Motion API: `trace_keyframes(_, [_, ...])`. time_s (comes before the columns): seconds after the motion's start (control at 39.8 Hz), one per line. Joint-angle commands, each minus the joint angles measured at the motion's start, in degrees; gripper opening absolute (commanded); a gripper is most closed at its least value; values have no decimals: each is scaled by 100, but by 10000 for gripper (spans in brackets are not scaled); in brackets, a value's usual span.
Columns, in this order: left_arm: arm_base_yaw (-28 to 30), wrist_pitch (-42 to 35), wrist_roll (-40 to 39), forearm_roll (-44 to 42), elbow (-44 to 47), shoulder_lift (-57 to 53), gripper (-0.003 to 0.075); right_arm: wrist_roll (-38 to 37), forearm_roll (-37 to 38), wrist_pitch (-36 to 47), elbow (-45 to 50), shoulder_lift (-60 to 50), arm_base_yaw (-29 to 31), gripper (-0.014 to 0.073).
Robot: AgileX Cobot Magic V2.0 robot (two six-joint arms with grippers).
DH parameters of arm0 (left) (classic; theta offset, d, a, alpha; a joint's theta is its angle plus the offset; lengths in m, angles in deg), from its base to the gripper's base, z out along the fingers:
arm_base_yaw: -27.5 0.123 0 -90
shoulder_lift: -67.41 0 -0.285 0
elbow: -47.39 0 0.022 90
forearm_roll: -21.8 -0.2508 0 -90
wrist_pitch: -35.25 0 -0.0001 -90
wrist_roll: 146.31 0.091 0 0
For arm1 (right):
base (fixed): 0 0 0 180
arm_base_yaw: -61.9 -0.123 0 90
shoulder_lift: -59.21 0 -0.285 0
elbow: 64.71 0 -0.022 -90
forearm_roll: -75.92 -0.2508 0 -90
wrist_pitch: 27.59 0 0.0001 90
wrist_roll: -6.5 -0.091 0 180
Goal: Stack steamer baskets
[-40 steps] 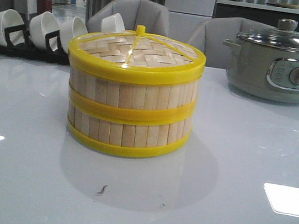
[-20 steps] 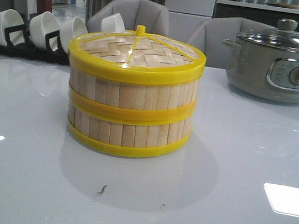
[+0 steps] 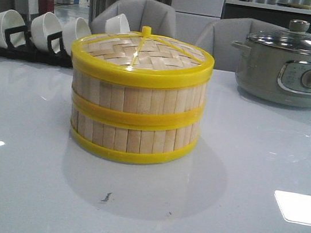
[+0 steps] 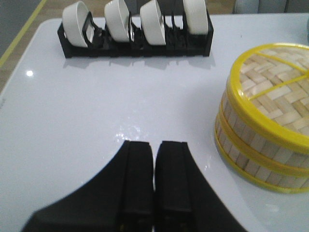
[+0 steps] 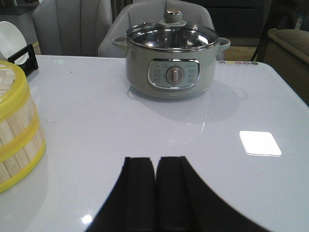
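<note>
Beside the steamer baskets point(image 3: 135, 116): both arms apart from them, neither clearly nearer (lid point(image 3: 143, 52) on top)
Jaws: both pairs pressed together, empty

No readable text; grey pot point(image 5: 173, 60) panel markings too small.

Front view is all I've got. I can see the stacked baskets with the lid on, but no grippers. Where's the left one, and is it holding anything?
Observer: The left gripper is shut and empty, above the table beside the steamer baskets, not touching them.
Operator: And the right one?
Observer: The right gripper is also shut and empty, above the table, clear of both the baskets and the grey pot.
</note>
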State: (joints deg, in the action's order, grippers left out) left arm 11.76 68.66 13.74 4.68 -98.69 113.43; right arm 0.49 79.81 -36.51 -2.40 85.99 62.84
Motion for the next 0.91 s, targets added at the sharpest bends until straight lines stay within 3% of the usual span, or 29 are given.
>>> trace_keyframes(0.0, [165,-892,-73,-153,-8,-288,85,63,45,543,-181,19,31,64])
trace_keyframes(0.53, [1151,-3375,-73,63,2629,-2651,85,63,45,543,-181,19,31,64])
trace_keyframes(0.88, [1215,-4067,-73,369,4019,-3740,85,63,45,543,-181,19,31,64])
